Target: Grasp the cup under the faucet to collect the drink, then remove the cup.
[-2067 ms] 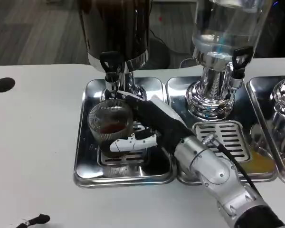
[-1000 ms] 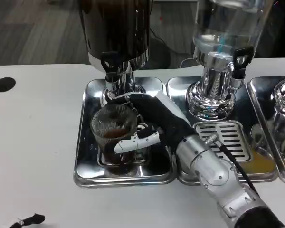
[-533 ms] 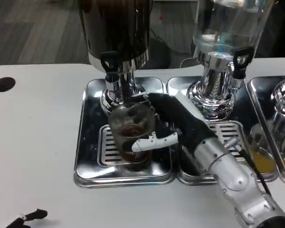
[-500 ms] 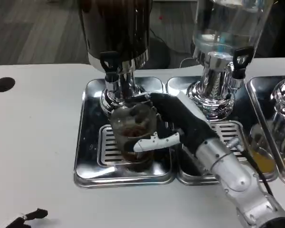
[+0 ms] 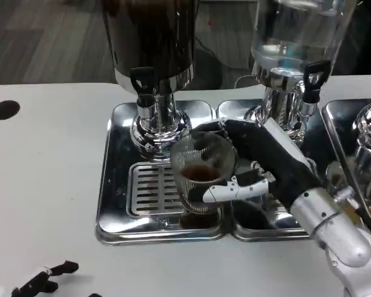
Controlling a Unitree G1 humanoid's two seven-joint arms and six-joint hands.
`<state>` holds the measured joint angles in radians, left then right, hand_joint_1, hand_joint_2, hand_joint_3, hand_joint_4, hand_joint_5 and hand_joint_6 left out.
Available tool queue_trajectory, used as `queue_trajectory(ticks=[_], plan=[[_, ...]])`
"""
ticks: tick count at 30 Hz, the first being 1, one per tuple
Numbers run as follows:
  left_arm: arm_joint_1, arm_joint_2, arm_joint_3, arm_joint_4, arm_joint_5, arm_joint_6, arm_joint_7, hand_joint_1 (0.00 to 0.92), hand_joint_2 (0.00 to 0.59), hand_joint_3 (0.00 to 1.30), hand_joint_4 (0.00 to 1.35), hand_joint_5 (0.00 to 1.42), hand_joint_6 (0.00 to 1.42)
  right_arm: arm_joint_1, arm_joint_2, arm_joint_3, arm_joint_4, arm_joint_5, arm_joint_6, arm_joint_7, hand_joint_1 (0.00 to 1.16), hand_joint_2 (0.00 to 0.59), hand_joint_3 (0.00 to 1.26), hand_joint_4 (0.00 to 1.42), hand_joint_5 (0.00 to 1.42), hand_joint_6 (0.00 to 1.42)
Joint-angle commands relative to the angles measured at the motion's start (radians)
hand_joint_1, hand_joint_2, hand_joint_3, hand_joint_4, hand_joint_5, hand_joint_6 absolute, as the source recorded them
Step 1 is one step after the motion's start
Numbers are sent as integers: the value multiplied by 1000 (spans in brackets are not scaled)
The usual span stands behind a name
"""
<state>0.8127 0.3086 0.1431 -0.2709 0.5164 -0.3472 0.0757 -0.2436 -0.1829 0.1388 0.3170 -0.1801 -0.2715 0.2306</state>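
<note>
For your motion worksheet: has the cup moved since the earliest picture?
Yes. The cup, held by the right hand, has moved rightward from under the dark dispenser's faucet.

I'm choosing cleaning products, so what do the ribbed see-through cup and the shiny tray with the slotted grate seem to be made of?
The ribbed see-through cup in the right hand looks like clear glass or plastic: the dark drink shows through. The shiny tray looks like polished stainless steel, judging by its mirror-like reflections.
</note>
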Motion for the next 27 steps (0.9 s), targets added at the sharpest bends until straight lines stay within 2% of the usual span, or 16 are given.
queue_trajectory(ticks=[1,11,19,27], plan=[[-14,4,-9,21,-7,11,-12,0,84,346,260,336,628,72,-36,-33,-136,46,18,23,967,112,543,562,611,587],[-35,6,-13,36,-17,4,-11,0,84,345,260,336,633,233,-118,-90,-262,58,2,37,967,112,551,564,606,575],[-36,8,-12,36,-24,-1,-14,0,84,345,260,336,634,345,-173,-171,-325,132,-34,74,957,116,551,560,605,574],[-30,9,-16,29,-22,1,-18,0,84,345,260,336,634,446,-184,-218,-372,189,-91,100,950,118,552,548,596,574]])
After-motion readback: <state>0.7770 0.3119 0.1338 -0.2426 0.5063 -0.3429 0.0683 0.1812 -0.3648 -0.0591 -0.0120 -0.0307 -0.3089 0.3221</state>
